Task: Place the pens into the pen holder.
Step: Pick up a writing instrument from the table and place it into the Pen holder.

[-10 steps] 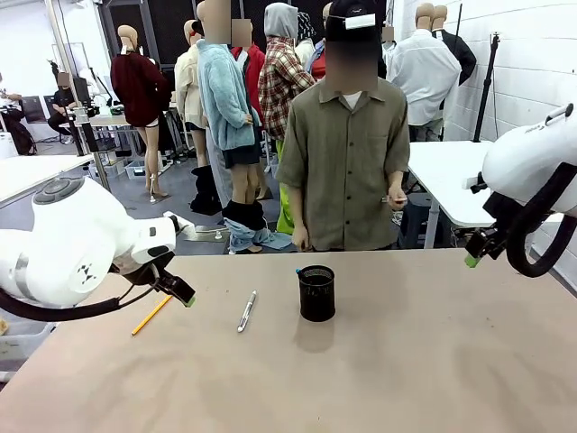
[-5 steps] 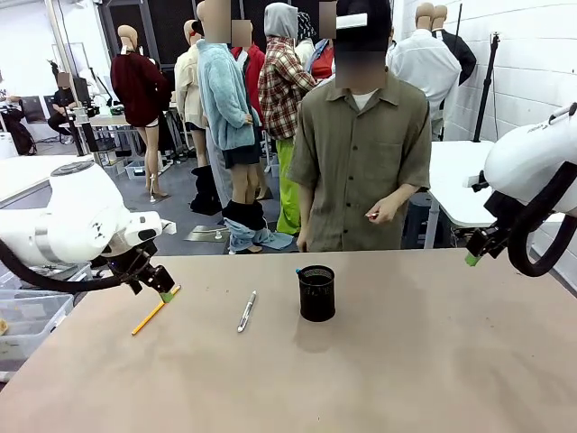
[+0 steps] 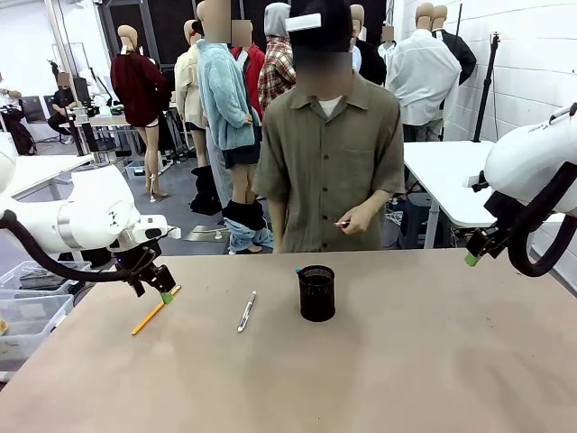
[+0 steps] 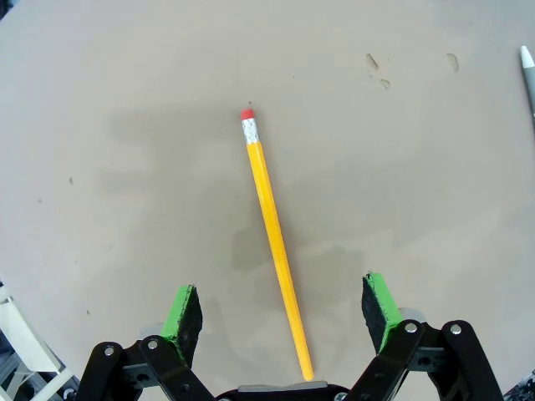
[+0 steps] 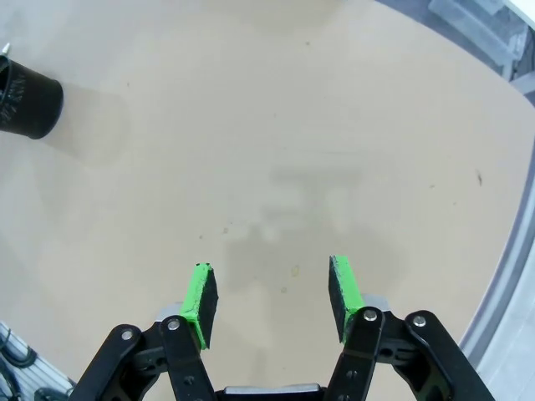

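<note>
The left gripper [image 4: 284, 301], fingers spread, has been lowered over the orange-yellow wooden pencil [image 4: 272, 225] near the table's [image 3: 406, 379] left edge; a grasp seems next. The silver-grey pen [image 3: 247, 311] lies between pencil and black wire-mesh pen holder [image 3: 316, 293].

We count 3 pens (pencil [image 3: 149, 318], silver pen [image 3: 246, 311], teal-tipped pen in the holder), 1 holder [image 3: 316, 293], 2 grippers (left gripper [image 3: 167, 296], right gripper [image 3: 471, 260]), 1 person [image 3: 329, 162] at the table.

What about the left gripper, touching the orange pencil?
Apart. Left wrist view shows the orange pencil lying between the left gripper's open pads, table showing either side.
</note>
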`<action>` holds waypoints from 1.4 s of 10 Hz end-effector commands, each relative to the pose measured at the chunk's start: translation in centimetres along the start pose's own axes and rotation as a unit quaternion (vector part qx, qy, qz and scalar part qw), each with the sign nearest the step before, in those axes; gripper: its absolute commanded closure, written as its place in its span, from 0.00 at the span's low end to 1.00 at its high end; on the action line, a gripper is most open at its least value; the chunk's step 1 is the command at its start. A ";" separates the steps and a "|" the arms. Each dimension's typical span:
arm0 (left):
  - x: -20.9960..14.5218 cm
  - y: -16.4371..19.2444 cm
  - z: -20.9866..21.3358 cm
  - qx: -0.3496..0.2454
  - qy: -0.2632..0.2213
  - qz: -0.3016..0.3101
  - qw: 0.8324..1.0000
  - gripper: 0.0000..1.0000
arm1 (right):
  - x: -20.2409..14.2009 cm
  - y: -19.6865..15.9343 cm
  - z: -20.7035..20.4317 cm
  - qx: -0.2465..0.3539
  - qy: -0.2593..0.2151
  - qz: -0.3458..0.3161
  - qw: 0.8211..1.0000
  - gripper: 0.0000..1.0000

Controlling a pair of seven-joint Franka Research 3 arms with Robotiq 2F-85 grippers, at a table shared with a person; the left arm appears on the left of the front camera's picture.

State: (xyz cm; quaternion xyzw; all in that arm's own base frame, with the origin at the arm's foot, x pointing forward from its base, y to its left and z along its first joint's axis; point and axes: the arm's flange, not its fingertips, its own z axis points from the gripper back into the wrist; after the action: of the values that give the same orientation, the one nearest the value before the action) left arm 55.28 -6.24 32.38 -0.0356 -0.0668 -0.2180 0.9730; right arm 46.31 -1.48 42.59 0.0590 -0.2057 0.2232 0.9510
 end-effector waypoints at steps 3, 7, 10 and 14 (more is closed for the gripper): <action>1.7 0.4 -1.0 -0.005 0.027 -0.019 0.999 0.00 | -0.4 0.0 -0.2 -0.009 -0.002 0.009 1.000 0.32; 1.9 -0.4 -2.1 -0.005 0.047 -0.021 0.999 0.09 | -0.4 0.0 -0.2 -0.009 -0.002 0.009 1.000 0.32; 1.6 -0.3 -2.5 -0.015 0.054 -0.020 0.998 0.68 | -0.4 0.0 -0.2 -0.009 -0.002 0.009 1.000 0.32; 1.2 -0.9 -2.4 -0.006 0.079 -0.020 0.997 1.00 | -0.4 0.0 -0.2 -0.009 -0.002 0.009 1.000 0.32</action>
State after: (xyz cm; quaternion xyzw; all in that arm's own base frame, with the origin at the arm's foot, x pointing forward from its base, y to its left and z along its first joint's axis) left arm 56.67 -7.65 30.74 -0.0344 -0.0125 -0.2434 0.9692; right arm 46.31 -1.46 42.59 0.0591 -0.2059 0.2235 0.9509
